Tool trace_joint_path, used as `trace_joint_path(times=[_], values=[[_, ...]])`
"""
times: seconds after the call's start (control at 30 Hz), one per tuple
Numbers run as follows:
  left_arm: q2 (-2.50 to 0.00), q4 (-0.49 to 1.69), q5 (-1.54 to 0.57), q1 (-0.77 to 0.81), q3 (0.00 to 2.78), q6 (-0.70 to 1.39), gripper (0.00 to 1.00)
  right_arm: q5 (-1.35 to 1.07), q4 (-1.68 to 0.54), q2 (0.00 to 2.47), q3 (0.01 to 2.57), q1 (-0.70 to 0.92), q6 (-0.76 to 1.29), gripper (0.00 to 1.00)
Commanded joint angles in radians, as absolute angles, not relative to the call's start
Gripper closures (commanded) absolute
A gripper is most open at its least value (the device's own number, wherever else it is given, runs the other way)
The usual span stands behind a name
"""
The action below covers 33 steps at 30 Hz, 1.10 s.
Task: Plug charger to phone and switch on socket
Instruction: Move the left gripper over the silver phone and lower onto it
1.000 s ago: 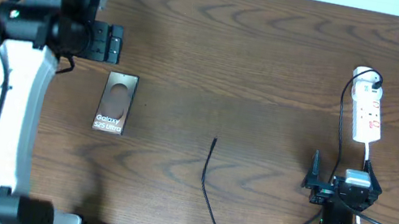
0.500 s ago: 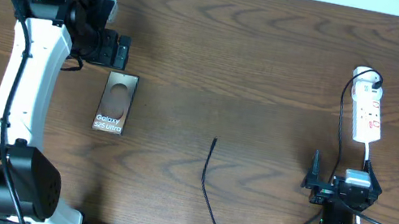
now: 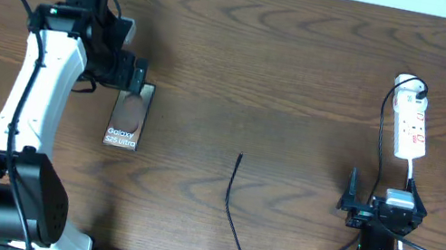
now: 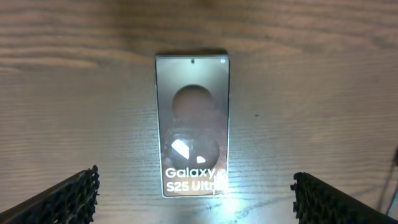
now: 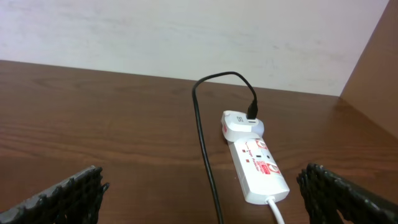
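Note:
The phone (image 3: pixel 128 117) lies flat at the table's left, its "Galaxy S25 Ultra" text at the near end. My left gripper (image 3: pixel 133 75) hangs open over its far end, holding nothing. In the left wrist view the phone (image 4: pixel 193 124) lies centred between the wide-apart fingers (image 4: pixel 74 196). The charger (image 3: pixel 229 195) is a thin black cable; its free plug tip rests mid-table, and its other end runs up to the white plug on the socket (image 3: pixel 411 126) at the right. My right gripper (image 3: pixel 380 187) stands open just short of the socket (image 5: pixel 258 165), touching nothing, with the cable (image 5: pixel 202 143) on the table ahead of and below it.
The socket's white lead (image 3: pixel 414 173) runs back past my right arm. The table's far edge meets a pale wall (image 5: pixel 186 31). Bare wood lies between the phone and the cable tip.
My left arm swung right and nearer, bringing its open gripper from beyond the phone to over its far end. Right arm, cable and socket have not moved.

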State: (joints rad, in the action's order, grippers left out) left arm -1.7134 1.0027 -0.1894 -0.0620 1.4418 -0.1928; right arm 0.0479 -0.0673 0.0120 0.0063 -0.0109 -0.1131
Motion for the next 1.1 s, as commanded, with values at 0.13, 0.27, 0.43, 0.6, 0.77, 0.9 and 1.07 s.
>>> trace_joint_path(times=[0.13, 0.27, 0.43, 0.6, 0.77, 0.9, 1.07], values=[[-1.721, 0.913, -0.199, -0.066, 1.305, -0.213, 0.02, 0.046, -0.072, 0.007, 0.006, -0.007, -0.102, 0.01], [-1.723, 0.858, -0.198, -0.066, 1.248, -0.213, 0.02, 0.046, -0.072, 0.007, 0.006, -0.007, -0.102, 0.01], [-1.746, 0.850, -0.199, -0.066, 1.236, -0.213, 0.02, 0.046, -0.072, 0.007, 0.006, -0.007, -0.102, 0.01], [-1.795, 0.845, -0.198, -0.056, 1.236, -0.213, 0.02, 0.046, -0.072, 0.007, 0.006, -0.007, -0.102, 0.01], [-1.852, 0.825, -0.163, -0.021, 1.236, -0.213, 0.02, 0.046, -0.072, 0.007, 0.006, -0.007, -0.102, 0.01], [-1.876, 0.784, -0.141, -0.010, 1.236, -0.212, 0.02, 0.046, -0.072, 0.007, 0.006, -0.007, -0.102, 0.01], [-1.876, 0.754, -0.142, -0.012, 1.236, -0.170, 0.02, 0.046, -0.072, 0.007, 0.006, -0.007, -0.102, 0.01]])
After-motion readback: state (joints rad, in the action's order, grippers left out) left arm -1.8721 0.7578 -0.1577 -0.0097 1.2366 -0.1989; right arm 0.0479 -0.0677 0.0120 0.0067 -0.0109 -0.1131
